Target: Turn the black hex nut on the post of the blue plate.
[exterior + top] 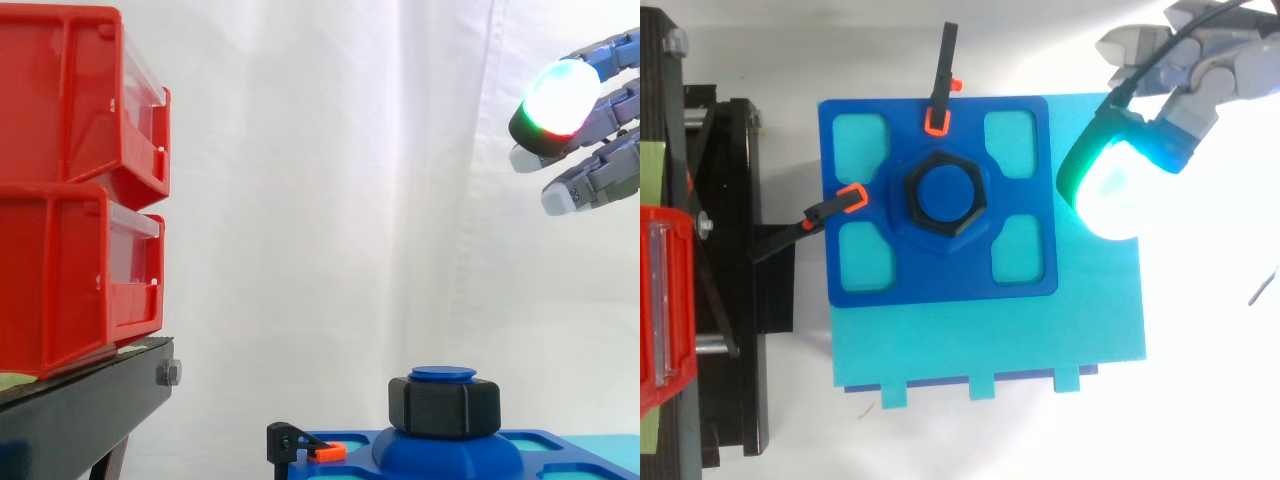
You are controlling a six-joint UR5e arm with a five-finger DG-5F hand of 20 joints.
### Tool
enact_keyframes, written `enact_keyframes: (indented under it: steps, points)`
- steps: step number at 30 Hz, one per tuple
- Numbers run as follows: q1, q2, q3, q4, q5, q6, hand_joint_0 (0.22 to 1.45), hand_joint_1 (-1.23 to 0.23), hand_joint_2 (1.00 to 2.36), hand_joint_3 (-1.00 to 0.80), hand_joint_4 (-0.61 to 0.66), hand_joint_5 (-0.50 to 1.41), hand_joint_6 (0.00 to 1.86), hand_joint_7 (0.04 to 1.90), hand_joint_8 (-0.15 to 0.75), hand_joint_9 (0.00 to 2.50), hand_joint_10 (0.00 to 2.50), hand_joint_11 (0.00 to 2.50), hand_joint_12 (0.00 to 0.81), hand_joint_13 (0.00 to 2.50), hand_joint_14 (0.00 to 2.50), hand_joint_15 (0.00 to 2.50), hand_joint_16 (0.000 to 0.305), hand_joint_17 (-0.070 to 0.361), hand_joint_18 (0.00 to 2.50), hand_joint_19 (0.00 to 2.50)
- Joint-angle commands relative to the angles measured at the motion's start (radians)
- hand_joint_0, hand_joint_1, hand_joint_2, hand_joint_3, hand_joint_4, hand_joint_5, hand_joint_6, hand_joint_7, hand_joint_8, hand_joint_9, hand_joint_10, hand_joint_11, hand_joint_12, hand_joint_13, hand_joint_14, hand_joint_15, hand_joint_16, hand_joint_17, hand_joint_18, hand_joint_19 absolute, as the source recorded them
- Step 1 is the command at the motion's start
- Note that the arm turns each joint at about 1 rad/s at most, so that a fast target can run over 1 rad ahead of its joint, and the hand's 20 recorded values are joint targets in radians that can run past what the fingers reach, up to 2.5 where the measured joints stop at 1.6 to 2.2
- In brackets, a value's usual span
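Down low, the black hex nut [445,405] sits on the blue post [443,373] at the middle of the blue plate [940,285]. The plate lies on a pale cyan board [990,340], with black clamps [940,80] at two edges. The hand [612,165] hangs well apart from the nut, up at the right, its fingers straight and holding nothing. Red bins [70,190] are stacked on a black stand [80,410] before a white curtain [320,180].

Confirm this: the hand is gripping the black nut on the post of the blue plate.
Wrong. The hand is clear of the black nut, up and to its right with fingers relaxed, as the side view shows. The nut does sit on the post of the blue plate.
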State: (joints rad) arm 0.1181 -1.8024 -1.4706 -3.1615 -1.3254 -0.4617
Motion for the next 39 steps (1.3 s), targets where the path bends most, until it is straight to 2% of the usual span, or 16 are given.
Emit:
enact_keyframes:
  steps: [1, 8, 11, 13, 17, 20, 23, 26, 29, 33, 36, 39]
  points:
    - [0.000, 0.000, 0.001, 0.000, 0.000, 0.000, 0.42, -0.46, 1.00, -0.50, 0.03, -0.24, 0.50, 0.73, 0.170, 0.00, 0.00, 0.00, 0.355, 0.00, 0.00, 0.00, 0.065, 0.145, 0.00, 0.00]
    - [0.000, 0.000, 0.001, 0.000, 0.000, 0.000, 0.43, -0.48, 1.00, -0.50, 0.06, -0.24, 0.50, 0.76, 0.167, 0.00, 0.00, 0.00, 0.353, 0.00, 0.00, 0.00, 0.064, 0.144, 0.00, 0.00]
    - [0.000, 0.000, 0.000, 0.000, 0.000, 0.000, 0.43, -0.49, 1.00, -0.50, 0.05, -0.24, 0.50, 0.70, 0.166, 0.00, 0.00, 0.00, 0.352, 0.00, 0.00, 0.00, 0.064, 0.144, 0.00, 0.00]
    - [0.000, 0.000, 0.001, 0.000, 0.000, 0.000, 0.43, -0.49, 1.00, -0.50, 0.06, -0.24, 0.50, 0.76, 0.161, 0.00, 0.00, 0.00, 0.351, 0.00, 0.00, 0.00, 0.064, 0.143, 0.00, 0.00]
    - [0.000, 0.000, 0.000, 0.000, 0.000, 0.000, 0.44, -0.50, 1.00, -0.50, 0.04, -0.24, 0.50, 0.69, 0.162, 0.00, 0.00, 0.00, 0.349, 0.00, 0.00, 0.00, 0.064, 0.143, 0.00, 0.00]
    - [0.000, 0.000, 0.000, 0.000, 0.000, 0.000, 0.44, -0.50, 1.00, -0.50, 0.04, -0.24, 0.50, 0.75, 0.161, 0.00, 0.00, 0.00, 0.348, 0.00, 0.00, 0.00, 0.063, 0.142, 0.00, 0.00]
    - [0.000, 0.000, 0.001, 0.000, 0.000, 0.000, 0.44, -0.51, 1.00, -0.50, 0.03, -0.24, 0.50, 0.67, 0.160, 0.00, 0.00, 0.00, 0.345, 0.00, 0.00, 0.00, 0.063, 0.141, 0.00, 0.00]
    - [0.000, 0.000, 0.000, 0.000, 0.000, 0.000, 0.45, -0.51, 1.00, -0.50, 0.03, -0.24, 0.50, 0.74, 0.157, 0.00, 0.00, 0.00, 0.343, 0.00, 0.00, 0.00, 0.062, 0.139, 0.00, 0.00]
    - [0.002, 0.000, 0.001, 0.000, 0.000, 0.000, 0.45, -0.53, 1.00, -0.50, 0.00, -0.23, 0.50, 0.67, 0.151, 0.00, 0.00, 0.00, 0.342, 0.00, 0.00, 0.00, 0.061, 0.138, 0.00, 0.00]
    - [0.000, 0.000, 0.000, 0.000, 0.000, 0.000, 0.45, -0.52, 1.00, -0.50, 0.01, -0.24, 0.50, 0.72, 0.153, 0.00, 0.00, 0.00, 0.342, 0.00, 0.00, 0.00, 0.060, 0.136, 0.00, 0.00]
    - [0.000, -0.002, 0.000, 0.000, 0.000, 0.000, 0.45, -0.52, 1.00, -0.50, 0.00, -0.24, 0.50, 0.66, 0.153, 0.00, 0.00, 0.00, 0.343, 0.00, 0.00, 0.00, 0.061, 0.137, 0.00, 0.00]
    - [0.000, 0.000, 0.000, 0.000, 0.000, 0.000, 0.45, -0.51, 1.00, -0.50, 0.00, -0.24, 0.50, 0.73, 0.151, 0.00, 0.00, 0.00, 0.342, 0.00, 0.00, 0.00, 0.060, 0.136, 0.00, 0.00]
